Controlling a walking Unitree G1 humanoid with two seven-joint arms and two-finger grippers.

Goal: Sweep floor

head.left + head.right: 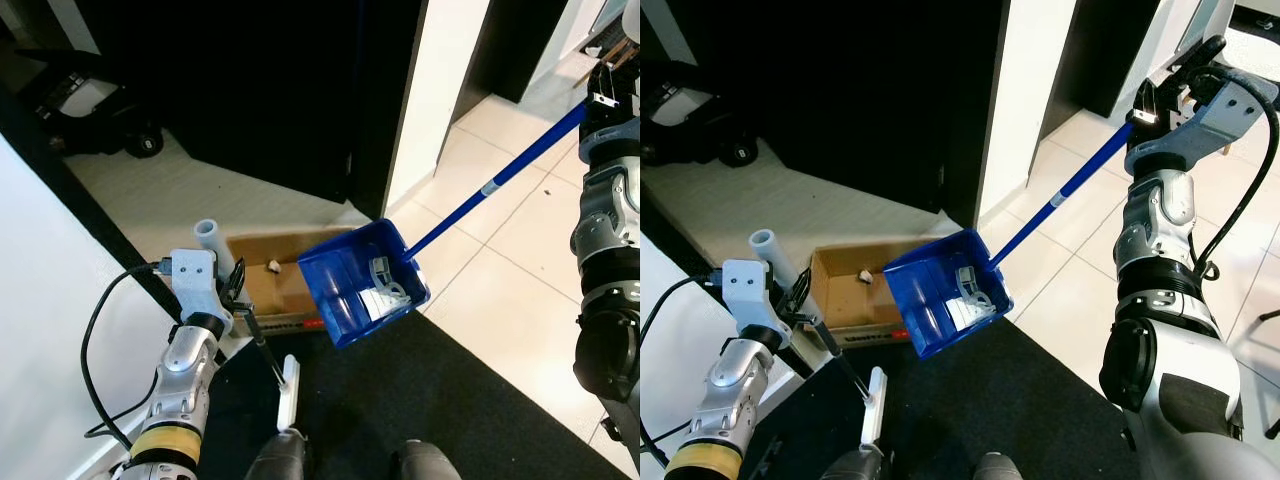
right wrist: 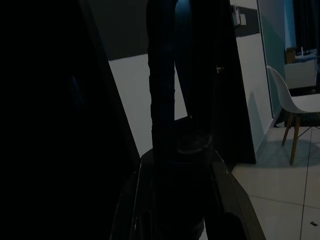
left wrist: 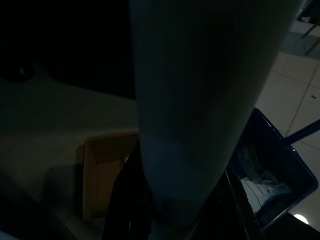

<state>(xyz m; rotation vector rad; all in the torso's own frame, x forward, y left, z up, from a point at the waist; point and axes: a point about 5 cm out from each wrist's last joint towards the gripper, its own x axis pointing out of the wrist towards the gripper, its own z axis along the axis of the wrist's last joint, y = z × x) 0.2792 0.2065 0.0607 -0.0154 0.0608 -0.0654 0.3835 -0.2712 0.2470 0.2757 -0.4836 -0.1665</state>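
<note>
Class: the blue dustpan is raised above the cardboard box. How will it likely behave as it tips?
The dustpan probably stays rigid. The paper scraps inside look light and loose, so they may slide out. Held far up its long handle, it could wobble.

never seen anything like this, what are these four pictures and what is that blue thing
A humanoid robot is sweeping. The two top pictures come from cameras in its head, looking down; the two dark ones come from cameras on its wrists.

The blue thing is a dustpan on a long blue handle, held up by the right gripper. White scraps lie inside it. It hangs tilted beside an open cardboard box on the floor.

The left gripper grips a pale grey broom handle; its white head rests on a dark mat.
</note>
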